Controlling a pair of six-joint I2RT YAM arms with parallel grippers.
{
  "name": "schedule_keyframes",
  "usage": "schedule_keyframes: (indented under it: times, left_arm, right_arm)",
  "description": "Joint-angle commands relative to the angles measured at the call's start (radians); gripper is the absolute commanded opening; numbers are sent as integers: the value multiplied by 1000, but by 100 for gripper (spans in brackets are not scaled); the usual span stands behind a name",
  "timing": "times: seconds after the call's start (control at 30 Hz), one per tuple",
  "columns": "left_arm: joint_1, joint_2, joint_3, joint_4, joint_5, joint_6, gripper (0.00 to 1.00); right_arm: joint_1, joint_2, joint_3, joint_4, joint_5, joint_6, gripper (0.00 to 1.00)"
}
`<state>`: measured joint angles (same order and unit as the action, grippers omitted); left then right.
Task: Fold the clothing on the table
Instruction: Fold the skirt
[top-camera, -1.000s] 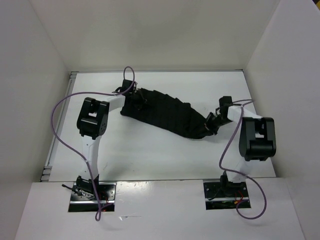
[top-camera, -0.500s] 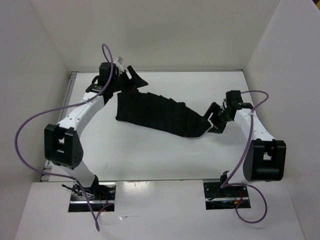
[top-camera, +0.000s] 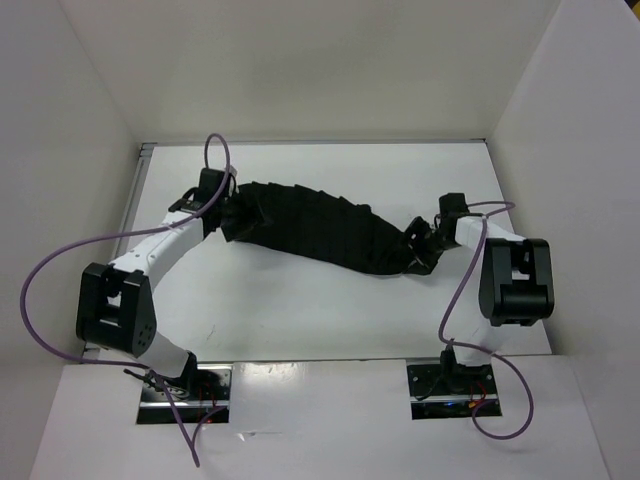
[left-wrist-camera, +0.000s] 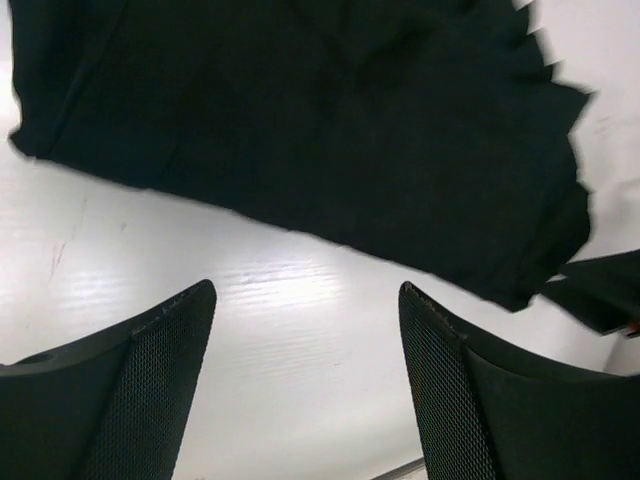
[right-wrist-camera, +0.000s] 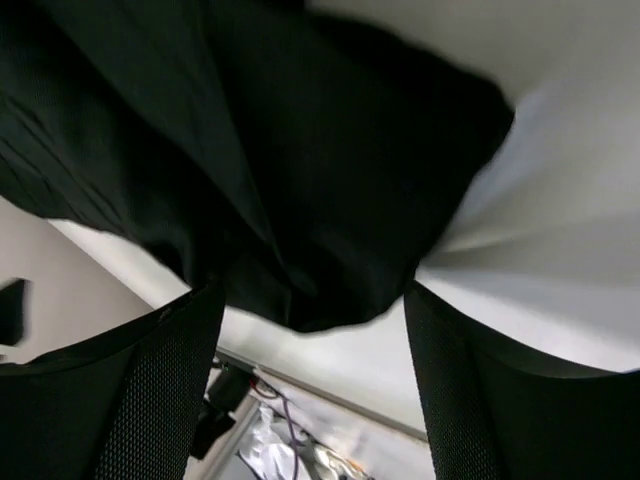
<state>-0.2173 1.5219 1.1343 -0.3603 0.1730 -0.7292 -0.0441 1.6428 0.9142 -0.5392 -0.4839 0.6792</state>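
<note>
The clothing is a black pleated garment lying as a long, bunched band across the middle of the white table. My left gripper is at its left end. In the left wrist view this gripper is open over bare table, with the clothing just beyond the fingertips. My right gripper is at the garment's right end. In the right wrist view it is open too, and a fold of the clothing reaches down to the level of its fingertips, gripped by neither finger.
White walls stand on the left, back and right of the table. Purple cables loop off both arms. A metal strip runs along the table's left edge. The arm bases sit at the near edge.
Both grippers have opened and let the clothing go. The left arm swung out to the far left corner, then came back to the garment's left end. The garment lies much as before.
</note>
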Motion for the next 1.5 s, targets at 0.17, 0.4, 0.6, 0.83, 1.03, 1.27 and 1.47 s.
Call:
schedule_keyframes:
  times: [0.17,0.4,0.6,0.83,1.03,1.27,1.47]
  left_arm:
    - [-8,-51,-102,21,31,11,81]
    - [-28,-51,-111,12,51,11,81]
    - [-37,-5,-55,12,69,49,81]
    - [-109,66,59,-45,82,148,76]
    - [-183,107,90,-33,45,153,30]
    - [-215,283,195,34,-75,47,0]
    - [-234,415,292,15,-118,14,0]
  right_arm:
    - [19,141,68,260,-53,80,77]
    - [107,251,165,349,-123,94,77]
    - [237,359,262,260,-124,-9,76]
    - [256,387,271,236,-101,-59,0]
    - [256,316,333,93,13,-112,0]
    - [256,259,295,-1,36,-133,0]
    - [256,224,255,-10,36,-152,0]
